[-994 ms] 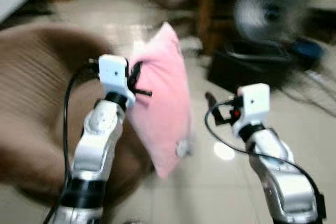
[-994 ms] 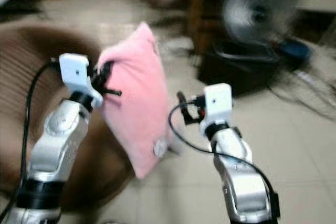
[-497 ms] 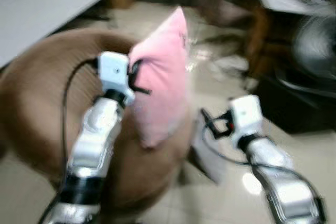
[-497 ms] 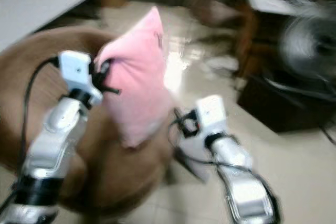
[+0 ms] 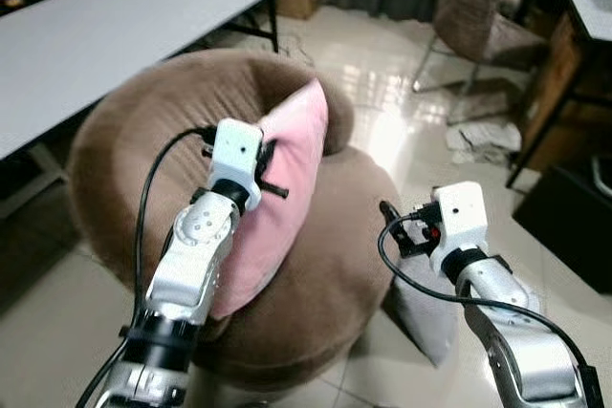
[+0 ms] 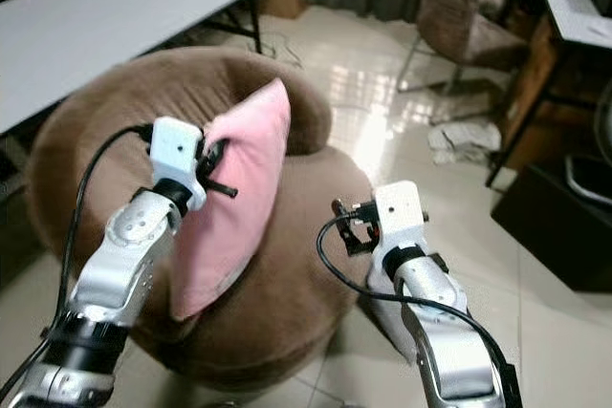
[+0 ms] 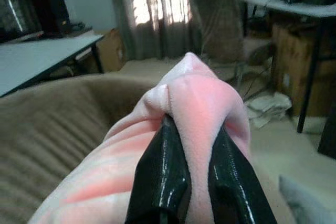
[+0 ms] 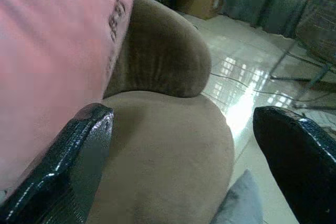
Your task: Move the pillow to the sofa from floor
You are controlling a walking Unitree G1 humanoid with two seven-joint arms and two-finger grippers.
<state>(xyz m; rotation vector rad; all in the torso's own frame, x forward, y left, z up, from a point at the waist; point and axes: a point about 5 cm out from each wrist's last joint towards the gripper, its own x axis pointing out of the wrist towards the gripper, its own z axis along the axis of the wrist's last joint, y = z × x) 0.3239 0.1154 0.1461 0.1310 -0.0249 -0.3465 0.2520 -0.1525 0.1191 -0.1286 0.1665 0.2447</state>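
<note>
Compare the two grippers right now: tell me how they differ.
The left gripper is shut on the pink pillow, pinching a fold of it; the right gripper is open and holds nothing. The left one is raised over the brown sofa; the right one sits lower, beside the sofa's edge. Both have black fingers.

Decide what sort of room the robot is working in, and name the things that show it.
Probably a lived-in living room or workroom: a round brown sofa on a glossy tiled floor, a long white table, and curtained windows.
</note>
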